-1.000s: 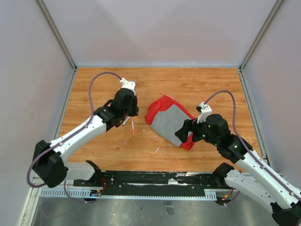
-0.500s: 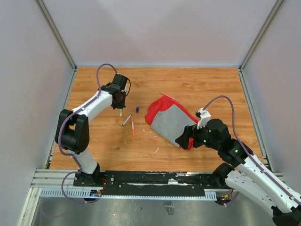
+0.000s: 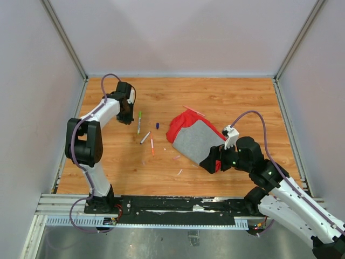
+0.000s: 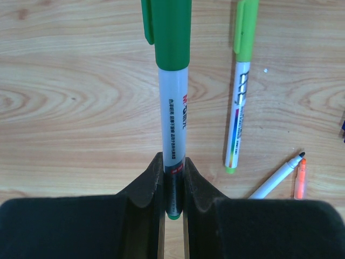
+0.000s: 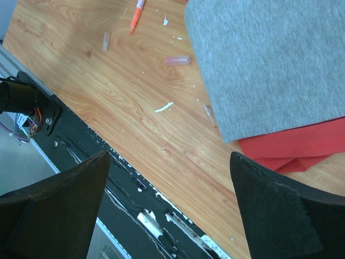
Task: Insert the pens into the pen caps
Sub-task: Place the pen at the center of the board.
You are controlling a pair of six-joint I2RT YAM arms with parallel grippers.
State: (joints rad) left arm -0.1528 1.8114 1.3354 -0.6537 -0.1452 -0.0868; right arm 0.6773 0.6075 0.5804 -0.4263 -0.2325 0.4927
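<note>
My left gripper [image 4: 173, 178] is shut on the lower barrel of a green-capped pen [image 4: 173, 118], which points straight away from it above the wood. In the top view this gripper [image 3: 126, 112] is at the back left and hides the held pen. A second green-capped pen [image 4: 239, 102] [image 3: 138, 123] lies just to its right. Nearer lie an uncapped white pen [image 3: 145, 138] and an orange pen [image 3: 152, 145] [image 5: 137, 9]. A blue cap [image 3: 157, 125] and a pink cap [image 5: 178, 60] rest on the table. My right gripper [image 5: 170, 156] hangs open and holds nothing, near the cloth's front corner.
A red-and-grey cloth [image 3: 194, 137] lies at the table's middle right, with a thin pink pen [image 3: 194, 110] at its back edge. Small clear tubes [image 5: 106, 40] and white scraps [image 5: 164, 107] are scattered on the wood. The black base rail [image 5: 81, 140] runs below the right gripper.
The left arm has swung from the table's middle to the back left, uncovering the green-capped pen, white pen and blue cap. The right gripper has shifted slightly toward the front edge.
</note>
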